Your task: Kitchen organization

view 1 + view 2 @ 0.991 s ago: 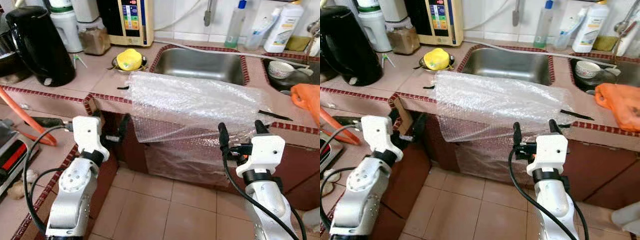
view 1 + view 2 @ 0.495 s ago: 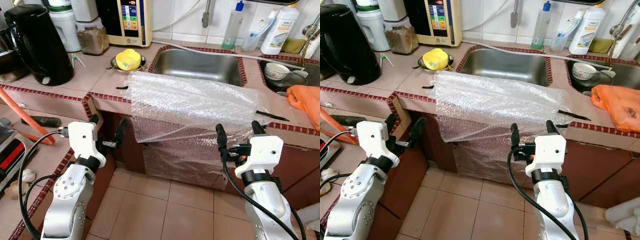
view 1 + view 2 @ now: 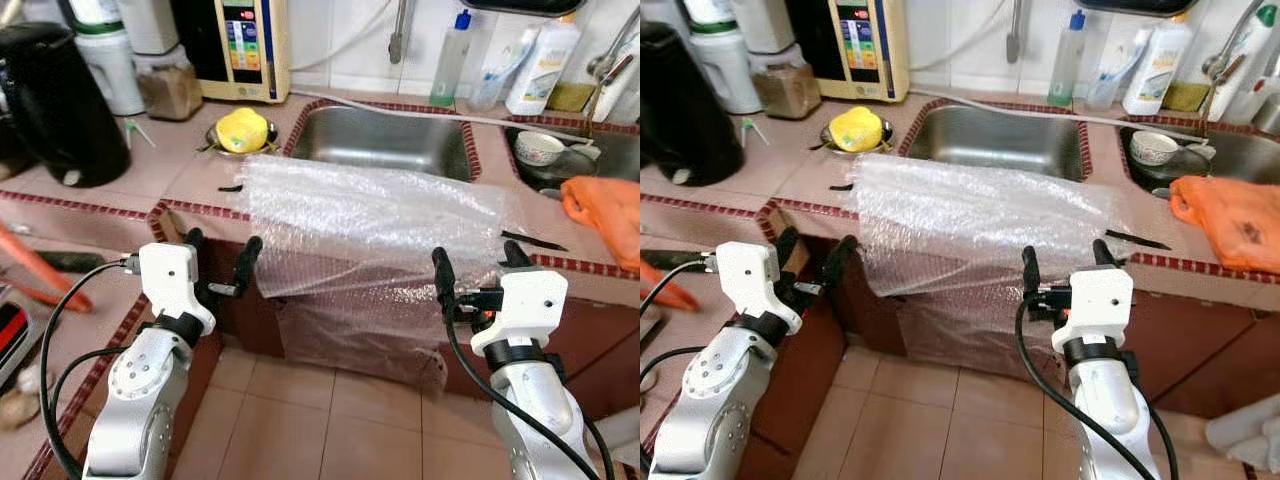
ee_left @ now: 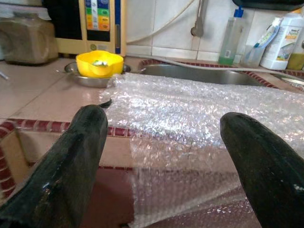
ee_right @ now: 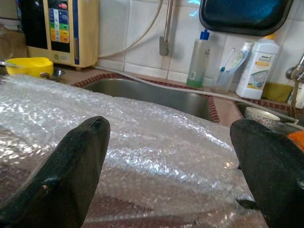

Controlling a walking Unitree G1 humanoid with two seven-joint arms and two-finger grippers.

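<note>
A sheet of clear bubble wrap (image 3: 370, 215) lies on the tiled counter in front of the sink and hangs down over the counter's front edge. My left gripper (image 3: 222, 245) is open just off the sheet's left hanging edge, above counter height. Its fingers (image 4: 71, 156) frame the wrap's left part in the left wrist view. My right gripper (image 3: 477, 253) is open in front of the sheet's right hanging part, with the wrap (image 5: 142, 142) spread between its fingers in the right wrist view. Neither gripper holds anything.
Behind the wrap is a steel sink (image 3: 330, 115). A yellow object in a metal bowl (image 3: 240, 128), a black kettle (image 3: 60, 105) and a beige appliance (image 3: 240, 50) stand to the left. On the right are an orange bag (image 3: 605, 200), a white bowl (image 3: 538, 148) and bottles (image 3: 545, 70). Tiled floor lies below.
The whole view has shifted, so the camera has moved. Both grippers remain open at the wrap's hanging edge, and the wrap lies as before.
</note>
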